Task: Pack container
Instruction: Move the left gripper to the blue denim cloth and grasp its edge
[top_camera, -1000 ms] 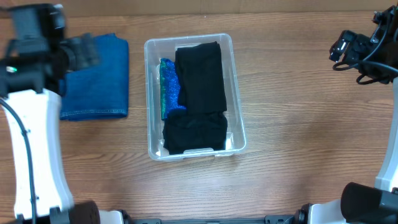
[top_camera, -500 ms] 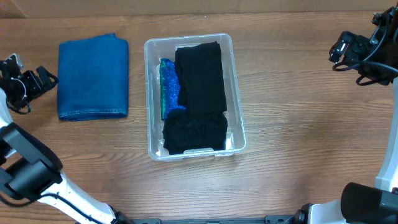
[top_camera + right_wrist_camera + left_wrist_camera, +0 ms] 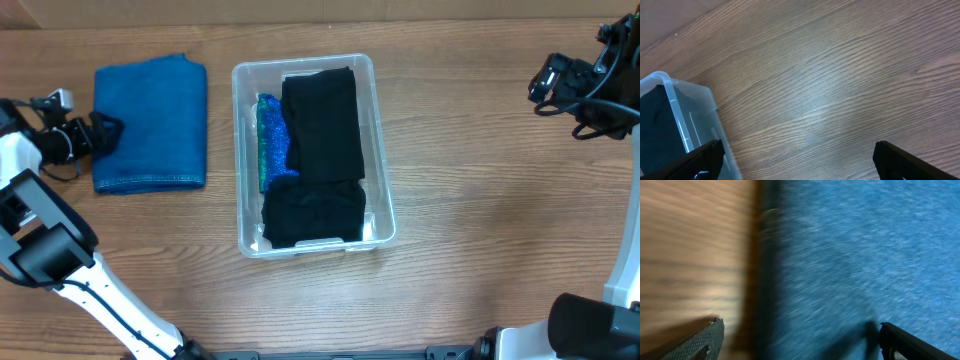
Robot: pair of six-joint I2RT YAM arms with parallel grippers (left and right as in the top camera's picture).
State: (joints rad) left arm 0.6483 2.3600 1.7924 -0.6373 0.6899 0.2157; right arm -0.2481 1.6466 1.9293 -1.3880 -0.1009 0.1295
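Overall, wood-grain table (image 3: pixel 480 200) bears the container (image 3: pixel 300 62), holding dark garments (image 3: pixel 320 130), beside a folded blue cloth (image 3: pixel 150 120). Left gripper (image 3: pixel 797 335) spread at cloth's edge; right gripper (image 3: pixel 797 152) spread over bare wood.

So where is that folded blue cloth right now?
In the overhead view the blue cloth lies flat on the table, outside and left of the container, with the left end effector at its left edge.

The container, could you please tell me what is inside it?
Inside the container lie a long black cloth, a second black cloth at one end, and a blue-green item along one wall, partly covered. Anything beneath them is hidden.
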